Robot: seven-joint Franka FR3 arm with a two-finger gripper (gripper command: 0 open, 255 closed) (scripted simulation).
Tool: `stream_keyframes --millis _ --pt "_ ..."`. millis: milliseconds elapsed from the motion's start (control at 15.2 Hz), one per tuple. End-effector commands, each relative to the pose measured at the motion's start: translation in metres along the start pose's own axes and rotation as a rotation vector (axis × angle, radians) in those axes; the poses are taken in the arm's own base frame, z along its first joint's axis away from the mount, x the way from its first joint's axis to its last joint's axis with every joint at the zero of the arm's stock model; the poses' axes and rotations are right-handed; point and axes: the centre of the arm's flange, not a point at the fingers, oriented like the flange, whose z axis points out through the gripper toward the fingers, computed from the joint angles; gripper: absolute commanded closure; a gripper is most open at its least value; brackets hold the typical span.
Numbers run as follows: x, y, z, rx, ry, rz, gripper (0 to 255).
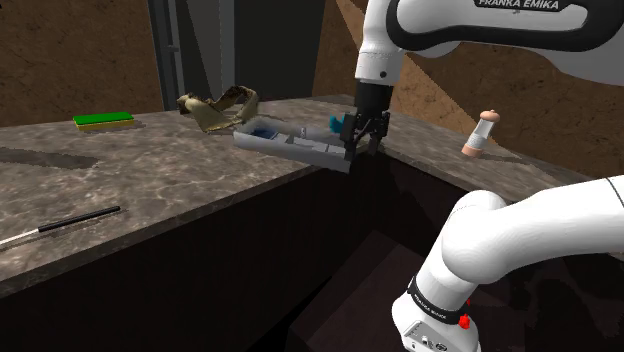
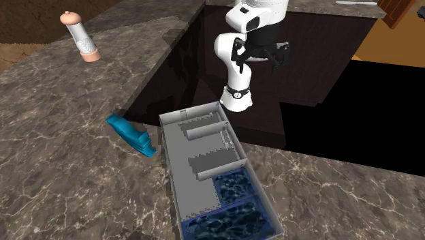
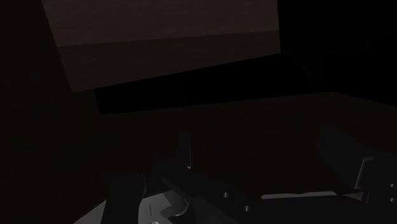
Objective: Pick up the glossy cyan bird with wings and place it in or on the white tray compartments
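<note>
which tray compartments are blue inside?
The two blue compartments side by side at the tray's end nearest the second exterior view's bottom edge. All the others are plain grey.

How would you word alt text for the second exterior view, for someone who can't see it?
A cyan bird lies on a marbled counter just left of a grey compartment tray, outside it. Beyond them a white robot arm hangs over a dark gap; a pale bottle stands far left.

The bird (image 2: pixel 131 134) is cyan, the tray (image 2: pixel 197 146) grey and blue.
</note>
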Motion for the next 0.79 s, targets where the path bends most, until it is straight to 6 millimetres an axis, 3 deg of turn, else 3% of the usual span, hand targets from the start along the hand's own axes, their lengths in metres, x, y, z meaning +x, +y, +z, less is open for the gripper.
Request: stream_keyframes --millis 0,330,726 --pt "0.000 0.000 0.000 0.000 0.000 0.000 0" --pt "0.014 0.061 0.000 -0.023 0.011 -0.207 0" --pt "0.046 0.128 -0.002 -0.050 0.024 -0.454 0"
